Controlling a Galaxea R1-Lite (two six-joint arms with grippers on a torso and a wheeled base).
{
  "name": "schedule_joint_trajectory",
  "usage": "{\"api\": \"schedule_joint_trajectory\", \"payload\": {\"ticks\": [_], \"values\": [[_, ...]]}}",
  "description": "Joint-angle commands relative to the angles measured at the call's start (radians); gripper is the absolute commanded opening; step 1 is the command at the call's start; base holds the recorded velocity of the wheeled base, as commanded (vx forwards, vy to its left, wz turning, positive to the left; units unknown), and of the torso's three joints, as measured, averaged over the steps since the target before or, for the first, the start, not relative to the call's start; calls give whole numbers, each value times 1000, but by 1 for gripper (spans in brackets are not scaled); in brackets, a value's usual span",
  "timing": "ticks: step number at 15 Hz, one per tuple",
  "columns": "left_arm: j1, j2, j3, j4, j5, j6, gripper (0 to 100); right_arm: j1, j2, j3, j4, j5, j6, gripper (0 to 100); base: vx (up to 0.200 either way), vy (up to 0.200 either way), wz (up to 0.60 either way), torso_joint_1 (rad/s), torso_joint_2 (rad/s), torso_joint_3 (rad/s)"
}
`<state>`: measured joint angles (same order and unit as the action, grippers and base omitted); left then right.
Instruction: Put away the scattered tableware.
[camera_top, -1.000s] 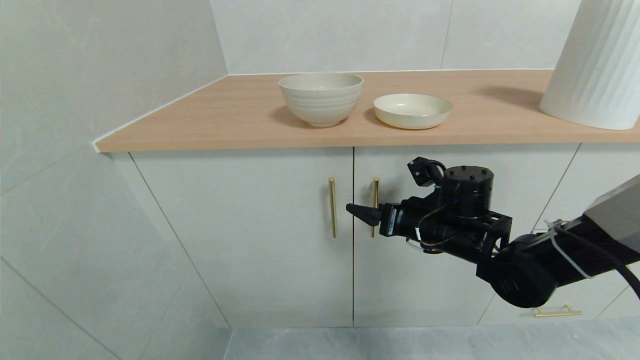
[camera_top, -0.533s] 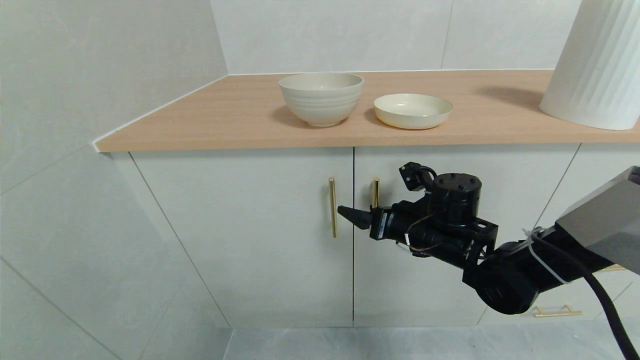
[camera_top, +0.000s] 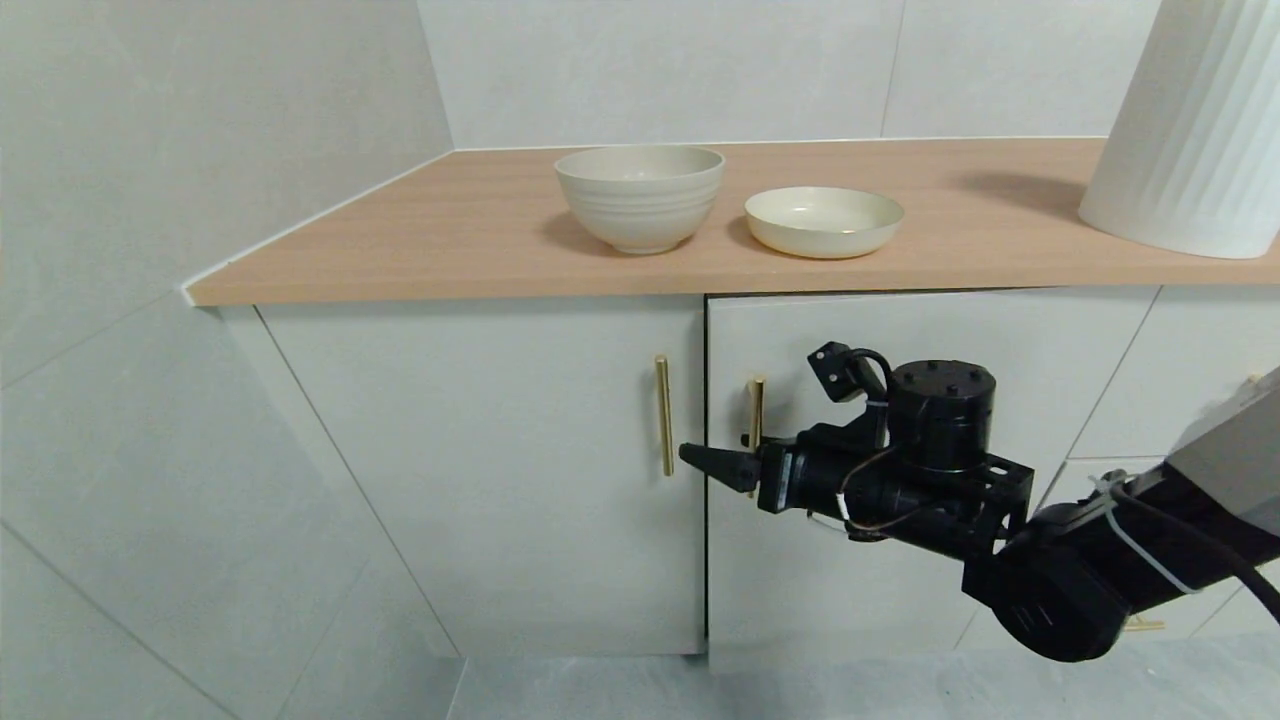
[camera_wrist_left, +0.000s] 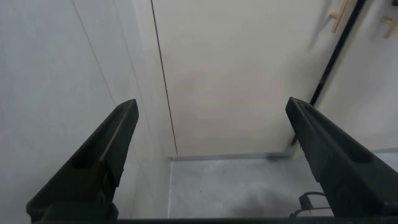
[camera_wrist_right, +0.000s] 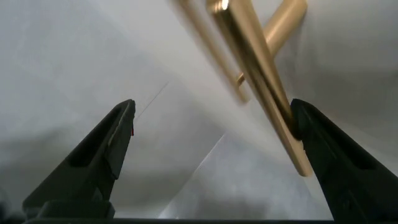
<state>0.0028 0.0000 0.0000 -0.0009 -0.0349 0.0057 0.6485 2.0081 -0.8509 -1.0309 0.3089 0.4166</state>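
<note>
Sitting near the worktop's (camera_top: 420, 255) front edge: bowl (camera_top: 640, 198), with plate (camera_top: 824, 220) just right of it, not touching. Below, right gripper (camera_top: 700, 460) at the right door's (camera_top: 900, 330) handle (camera_top: 757, 410), jaws wide, handle between them against one finger, not clamped. Door slightly ajar. Left gripper (camera_wrist_left: 212, 106) spread wide, holding nothing, low by the cabinet front.
</note>
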Motion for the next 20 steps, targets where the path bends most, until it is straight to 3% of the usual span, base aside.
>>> {"api": "schedule_joint_trajectory", "payload": {"ticks": [1, 5, 10, 15, 17, 18, 19, 20], "values": [[0, 2, 0, -1, 0, 0, 100, 2, -81, 56, -3, 36, 1, 100, 0, 0, 0, 0, 0, 0], [0, 2, 0, -1, 0, 0, 100, 2, -204, 170, -3, 180, -1, 100, 0, 0, 0, 0, 0, 0], [0, 2, 0, -1, 0, 0, 100, 2, -339, 331, -3, 288, -2, 100, 0, 0, 0, 0, 0, 0], [0, 0, 0, -4, 0, 7, 100, 2, -362, 365, -3, 299, -7, 100, 0, 0, 0, 0, 0, 0], [0, 0, -97, -13, -8, -12, 100, 2, -377, 368, -3, 299, -7, 100, 0, 0, 0, 0, 0, 0], [-1, 0, -121, -7, -25, -16, 100, 2, -382, 368, -3, 299, -7, 100, 0, 0, 0, 0, 0, 0], [-4, 9, -144, 9, -105, -15, 100, 2, -384, 368, -3, 299, -7, 100, 0, 0, 0, 0, 0, 0], [-6, 38, -173, 35, -229, -15, 100, 2, -384, 368, -3, 299, -7, 100, 0, 0, 0, 0, 0, 0]]}}
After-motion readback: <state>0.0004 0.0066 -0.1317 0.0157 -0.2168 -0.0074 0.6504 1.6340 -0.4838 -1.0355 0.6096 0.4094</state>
